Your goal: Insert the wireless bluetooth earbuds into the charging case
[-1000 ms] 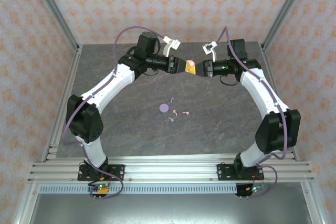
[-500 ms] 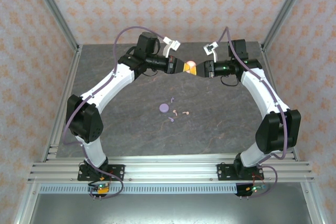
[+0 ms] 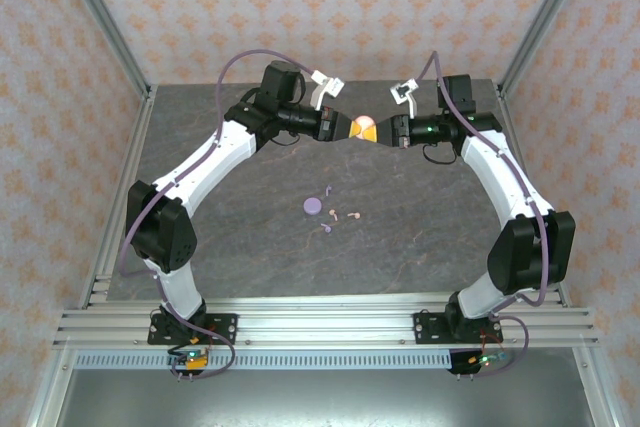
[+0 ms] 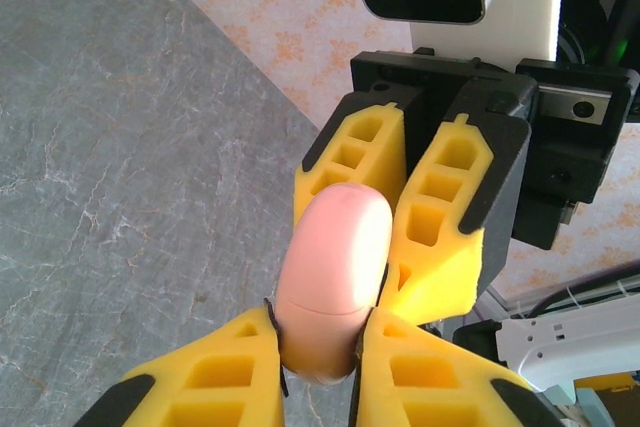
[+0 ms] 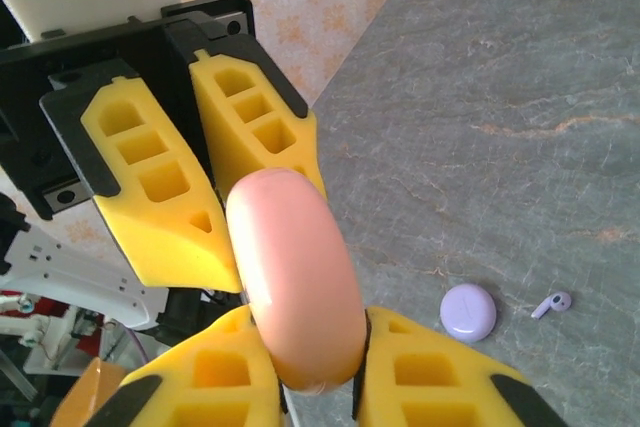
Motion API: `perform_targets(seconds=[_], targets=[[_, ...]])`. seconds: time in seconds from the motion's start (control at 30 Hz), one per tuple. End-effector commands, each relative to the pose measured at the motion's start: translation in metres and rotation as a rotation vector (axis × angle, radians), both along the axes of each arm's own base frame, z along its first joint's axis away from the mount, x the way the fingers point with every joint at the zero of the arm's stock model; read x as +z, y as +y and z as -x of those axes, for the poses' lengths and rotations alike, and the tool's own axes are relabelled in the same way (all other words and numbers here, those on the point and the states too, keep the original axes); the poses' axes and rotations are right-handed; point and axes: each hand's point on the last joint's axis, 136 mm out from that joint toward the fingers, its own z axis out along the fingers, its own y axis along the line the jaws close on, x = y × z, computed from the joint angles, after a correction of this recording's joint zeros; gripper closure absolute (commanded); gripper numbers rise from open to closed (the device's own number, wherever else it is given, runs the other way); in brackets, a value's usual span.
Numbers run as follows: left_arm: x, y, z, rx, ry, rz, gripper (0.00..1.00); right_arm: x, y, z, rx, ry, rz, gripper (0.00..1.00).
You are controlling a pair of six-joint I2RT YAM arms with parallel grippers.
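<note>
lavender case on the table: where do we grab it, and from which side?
Likely the rim of the lavender case, from straight above. It lies flat, a low round disc, so only opposite edges offer faces to pinch. Earbuds lie close on its right, so open just wide enough to clear the rim.

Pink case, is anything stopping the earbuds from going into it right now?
Yes. The pink case looks shut, so its inside is covered, and the left gripper and right gripper both clamp it in the air. The earbuds lie on the table, with nothing on them.
</note>
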Motion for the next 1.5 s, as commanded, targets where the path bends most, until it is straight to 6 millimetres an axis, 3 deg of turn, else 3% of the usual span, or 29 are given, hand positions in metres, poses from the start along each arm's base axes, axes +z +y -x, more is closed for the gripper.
perform_targets(seconds=[0.0, 0.3, 0.67, 1.13, 1.47], targets=[[0.017, -0.012, 0.019, -0.09, -0.008, 0.041, 0.79, 0.023, 0.003, 0.006, 0.03, -0.085, -0.023, 0.89], [0.019, -0.018, 0.022, -0.119, -0.003, 0.057, 0.7, 0.022, 0.003, 0.008, 0.039, -0.075, -0.024, 0.95], [0.02, -0.022, 0.027, -0.147, 0.002, 0.066, 0.58, 0.025, 0.004, 0.009, 0.054, -0.074, -0.035, 0.95], [0.019, -0.022, 0.02, -0.115, 0.0, 0.055, 0.76, 0.024, 0.005, 0.019, 0.078, -0.072, -0.021, 0.95], [0.016, -0.018, 0.01, -0.06, 0.002, 0.042, 0.76, 0.022, 0.001, 0.018, 0.053, -0.079, 0.017, 0.77]])
